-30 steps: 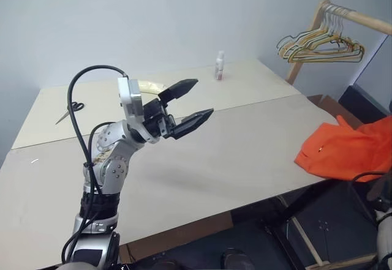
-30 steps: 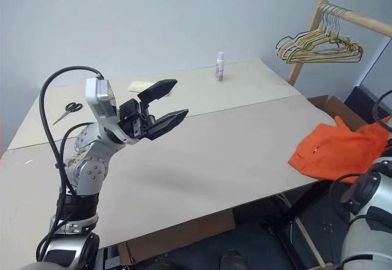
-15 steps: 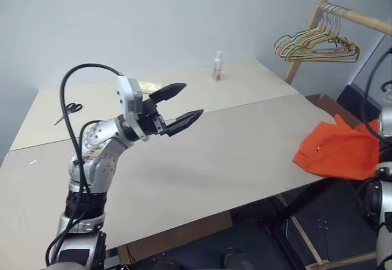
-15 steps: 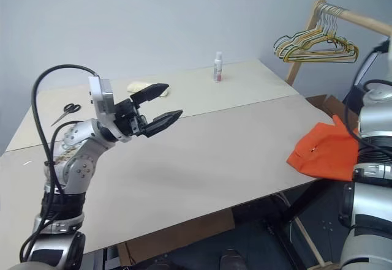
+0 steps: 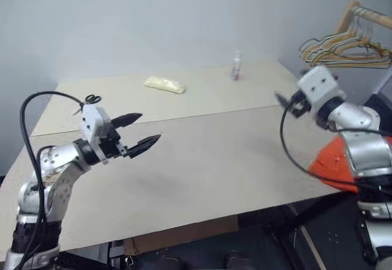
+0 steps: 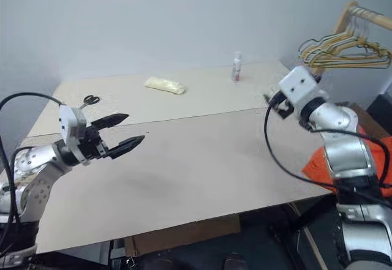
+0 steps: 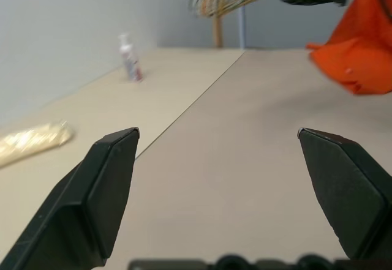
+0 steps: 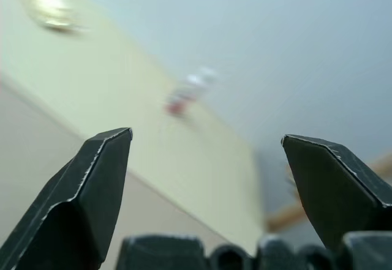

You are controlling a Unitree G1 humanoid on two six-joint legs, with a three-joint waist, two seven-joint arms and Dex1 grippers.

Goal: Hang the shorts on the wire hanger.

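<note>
The orange shorts [image 5: 326, 163] lie bunched at the table's right edge, partly behind my right arm, and they also show in the left wrist view [image 7: 366, 45]. My right gripper [image 8: 207, 136] hangs open and empty above the table's right part, up and left of the shorts, pointing towards the far left. My left gripper [image 5: 148, 129] stands open and empty well above the table's left side, pointing right, far from the shorts. The wire hangers are in view on the wooden rack.
The table [image 5: 214, 160] carries a small bottle [image 5: 236, 65] at the back, a pale yellow packet [image 5: 164, 84] and scissors [image 5: 90, 100] at the far left. Bunched pale hangers on a wooden rack [image 5: 344, 42] stand behind the table's right corner. A cardboard box [image 5: 184, 238] sits under the table.
The camera has turned left. My right arm has swung in from the right, over the table in front of the shorts. My left gripper has sunk and moved left, still open.
</note>
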